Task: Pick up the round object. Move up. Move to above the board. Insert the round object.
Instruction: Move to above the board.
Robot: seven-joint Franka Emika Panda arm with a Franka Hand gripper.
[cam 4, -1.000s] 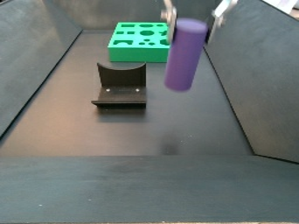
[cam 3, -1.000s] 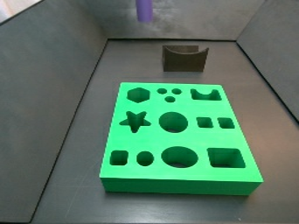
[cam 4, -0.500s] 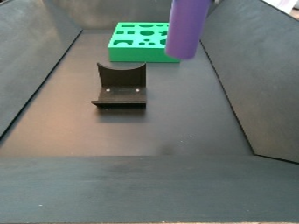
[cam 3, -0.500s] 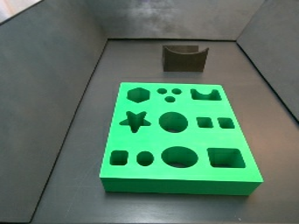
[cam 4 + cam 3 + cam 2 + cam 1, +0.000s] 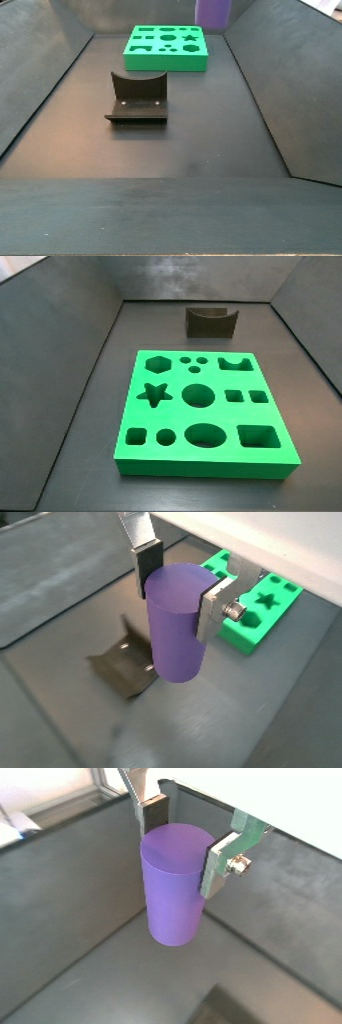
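Note:
My gripper (image 5: pixel 185 840) is shut on the purple round object (image 5: pixel 175 886), a smooth upright cylinder held high above the floor; both wrist views show the silver fingers (image 5: pixel 214 604) pressed on its upper sides (image 5: pixel 177 622). In a side view only the peg's lower end (image 5: pixel 214 12) shows at the top edge, above the far end of the bin; the gripper is out of frame there. The green board (image 5: pixel 205 411) with its shaped holes lies flat on the floor in both side views (image 5: pixel 167 47). A corner of the board (image 5: pixel 254 607) shows in a wrist view beyond the peg.
The dark olive-brown arch block (image 5: pixel 210 321) stands on the floor beyond the board; it also shows in a side view (image 5: pixel 138 97) and below the peg in a wrist view (image 5: pixel 131 670). Grey walls (image 5: pixel 261 80) enclose the dark floor.
The peg has risen in the gripper: it left the top of one side view and now only its lower end shows at the top of the other.

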